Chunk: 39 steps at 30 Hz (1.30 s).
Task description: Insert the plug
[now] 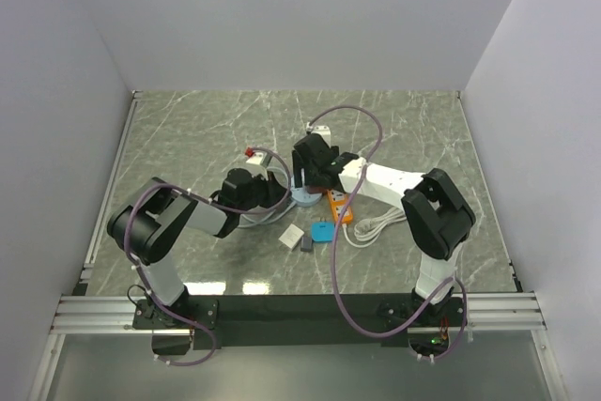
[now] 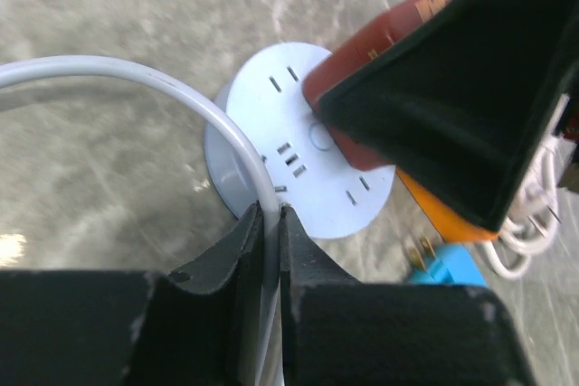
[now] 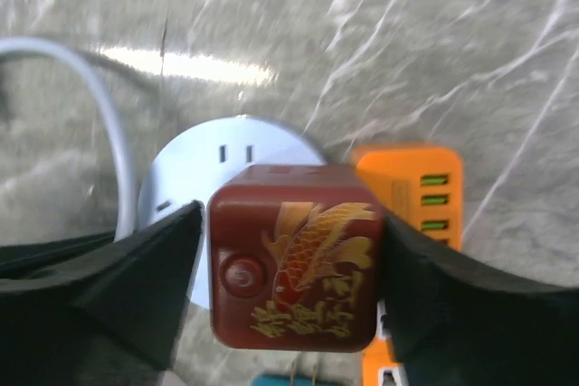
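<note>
Nearest the arm bases, a small blue plug (image 1: pixel 322 231) is lying loose on the grey marbled table (image 1: pixel 207 129); just beyond, the left gripper (image 2: pixel 271 223) is pinching a white rounded cable (image 2: pixel 181 97) in a narrow grasp beside the pale blue round socket disc (image 2: pixel 271 106); the right gripper (image 3: pixel 289 264) is opening around a dark red cube plug with a gold fish (image 3: pixel 298 223) over that disc, an orange power strip (image 3: pixel 412 192) lying just behind; the alignment step appears to be in hand; next, the prongs are needing matching slots, then a straight downward press.

Top camera: high, behind both claws, facing down over the grey marbled desk (image 1: pixel 188 129). Wrist cameras: close, sighting past left claw (image 2: pixel 271 214) and right claw (image 3: pixel 289 250). All three share the round pale-blue socket disc (image 1: pixel 303 199) (image 2: pixel 271 106) (image 3: pixel 231 146) just beyond the claws.
</note>
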Motion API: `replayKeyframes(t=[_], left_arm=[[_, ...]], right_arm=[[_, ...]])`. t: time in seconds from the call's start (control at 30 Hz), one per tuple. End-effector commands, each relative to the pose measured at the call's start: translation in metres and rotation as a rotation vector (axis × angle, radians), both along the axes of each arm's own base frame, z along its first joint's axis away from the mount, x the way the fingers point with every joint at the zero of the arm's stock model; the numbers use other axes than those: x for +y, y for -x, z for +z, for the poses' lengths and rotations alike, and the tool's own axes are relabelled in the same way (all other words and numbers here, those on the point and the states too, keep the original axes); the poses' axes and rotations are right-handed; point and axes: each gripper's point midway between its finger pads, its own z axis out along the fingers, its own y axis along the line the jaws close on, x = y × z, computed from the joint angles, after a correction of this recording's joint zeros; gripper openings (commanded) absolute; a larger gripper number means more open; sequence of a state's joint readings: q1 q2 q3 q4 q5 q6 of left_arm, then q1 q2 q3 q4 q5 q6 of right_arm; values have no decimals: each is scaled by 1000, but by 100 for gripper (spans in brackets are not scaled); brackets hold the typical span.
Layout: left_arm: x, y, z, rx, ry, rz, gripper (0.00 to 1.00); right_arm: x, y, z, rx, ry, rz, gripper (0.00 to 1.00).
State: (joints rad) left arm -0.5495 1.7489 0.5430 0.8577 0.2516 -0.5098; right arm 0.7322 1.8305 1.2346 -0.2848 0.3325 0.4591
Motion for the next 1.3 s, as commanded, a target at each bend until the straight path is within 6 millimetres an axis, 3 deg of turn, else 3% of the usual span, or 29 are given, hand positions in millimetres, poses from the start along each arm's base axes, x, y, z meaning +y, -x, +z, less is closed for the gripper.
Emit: replayKeyframes(t=[0.0,0.03,0.2,0.23,0.27,0.33,0.37,0.4,0.43,0.47,0.5,0.53,0.7,0.77,0.87,1.07,1.17,1.27], left_arm=[[-17,23,11,1,37,-109,1],[-17,23,14,-5,41,-109,1],[-13,20,23,-27,36,-83,3],[-12,19,29,-41,38,-76,5],[-9,18,31,-45,33,-63,7],[-5,16,36,-59,26,-37,19],[-3,15,37,-60,24,-23,26],[2,12,38,-61,17,10,43],[4,13,42,-70,20,21,52],[6,13,45,-74,27,37,64],[12,12,50,-87,28,67,93],[15,11,52,-93,29,85,96],[33,8,53,-102,12,184,94],[40,9,49,-85,5,217,93],[46,8,46,-82,-7,250,88],[37,12,35,-64,8,200,72],[37,11,26,-54,-21,194,68],[36,11,24,-55,-25,187,63]], right_arm=[[9,17,13,31,-37,73,87],[12,15,27,0,-64,81,93],[-3,16,59,-85,-64,51,95],[-9,18,75,-116,-81,39,95],[-20,21,76,-129,-63,14,96],[-35,31,99,-171,-81,-19,96],[-43,36,99,-174,-72,-36,96],[-49,41,102,-181,-75,-59,96],[-56,49,110,-188,-86,-65,96],[-61,56,104,-173,-85,-71,96],[-61,65,106,-163,-115,-81,97],[-61,70,101,-149,-123,-88,97],[-47,108,65,-50,-134,-89,96],[-31,124,58,-17,-151,-48,96],[-13,133,54,3,-177,-19,95],[19,152,27,85,-187,47,87],[31,158,15,127,-160,71,77],[30,162,3,163,-115,71,70]])
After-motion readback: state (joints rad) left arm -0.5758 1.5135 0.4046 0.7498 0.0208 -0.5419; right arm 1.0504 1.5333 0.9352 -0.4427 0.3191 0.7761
